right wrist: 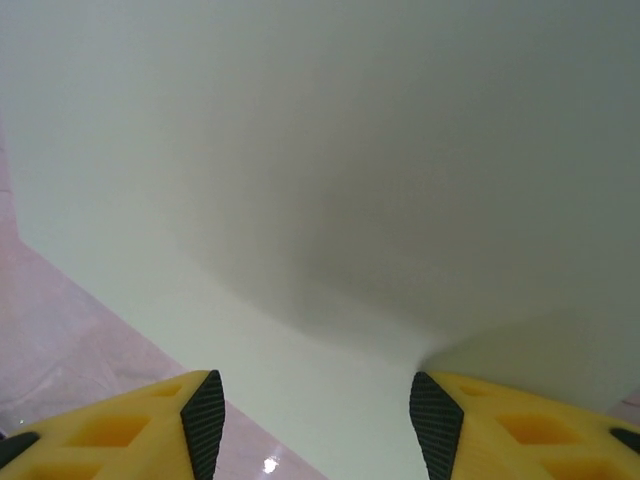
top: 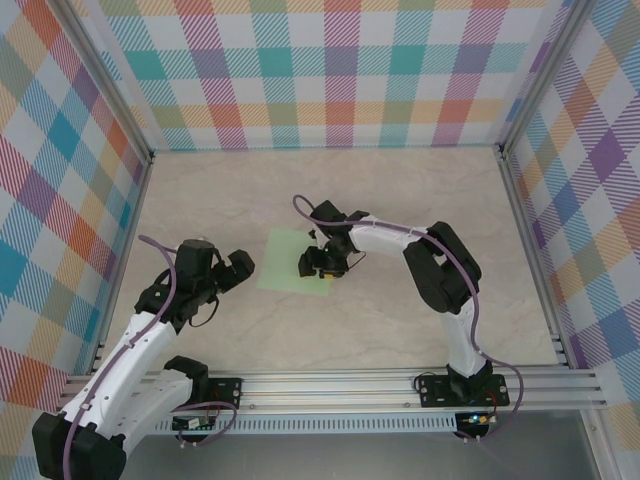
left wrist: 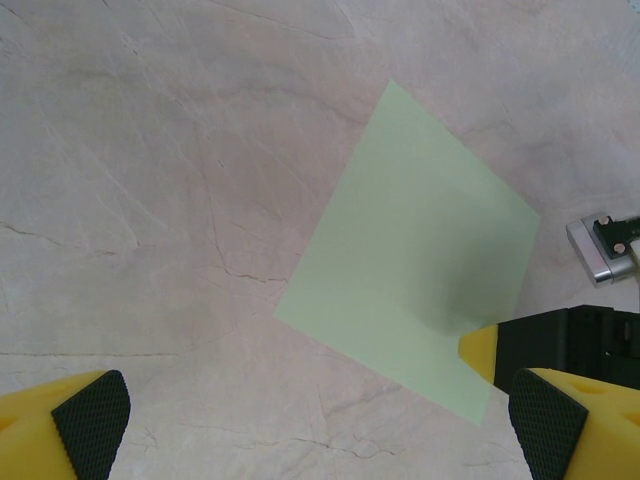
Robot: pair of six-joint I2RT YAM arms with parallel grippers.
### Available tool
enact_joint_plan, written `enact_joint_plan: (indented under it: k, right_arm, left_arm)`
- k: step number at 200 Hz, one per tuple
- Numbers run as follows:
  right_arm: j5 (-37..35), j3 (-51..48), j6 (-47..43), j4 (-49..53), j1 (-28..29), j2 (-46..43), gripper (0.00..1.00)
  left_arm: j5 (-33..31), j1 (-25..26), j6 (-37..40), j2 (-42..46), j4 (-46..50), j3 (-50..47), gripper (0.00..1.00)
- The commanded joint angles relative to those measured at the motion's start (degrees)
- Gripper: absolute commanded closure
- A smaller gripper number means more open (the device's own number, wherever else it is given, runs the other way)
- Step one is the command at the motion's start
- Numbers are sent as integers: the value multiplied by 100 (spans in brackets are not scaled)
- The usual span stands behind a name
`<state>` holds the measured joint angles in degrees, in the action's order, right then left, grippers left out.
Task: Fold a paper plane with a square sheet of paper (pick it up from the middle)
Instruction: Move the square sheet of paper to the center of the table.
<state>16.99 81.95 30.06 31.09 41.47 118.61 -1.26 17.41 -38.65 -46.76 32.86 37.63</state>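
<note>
Top external | square sheet of paper (top: 284, 272) lies on table (top: 420, 200) between both arms | right pincer (top: 320, 266) down at its right part, fingers apart, sheet spanning the gap | left pincer (top: 236, 268) spread wide, just left of sheet, not touching

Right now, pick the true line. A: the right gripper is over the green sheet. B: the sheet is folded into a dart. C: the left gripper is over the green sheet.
A: the right gripper is above the flat square sheet of paper, the left gripper off to its left.
</note>
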Motion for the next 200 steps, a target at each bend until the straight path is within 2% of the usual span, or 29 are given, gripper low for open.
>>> enact_joint_plan:
  k: [1,36,92,137,173,200]
  right_arm:
    - [-397,-519,-482,525,-230,-239,44]
    - [-607,-975,-964,730,-663,-620,44]
    - [269,-610,-515,363,-818,-962,42]
    - [-191,405,-215,623,-864,-214,43]
    - [-358,576,-122,663,-878,88,43]
    - [-517,337,-240,690,-894,59,43]
  left_arm:
    - [266,-80,130,0,-22,-14,0]
    - [689,-72,36,-228,-318,-79,0]
    - [1040,-18,-23,-690,-596,-113,0]
    - [1004,-18,-2,-808,-786,-237,0]
    - [932,-18,20,-775,-792,-265,0]
    - [968,-18,65,-758,-810,-286,0]
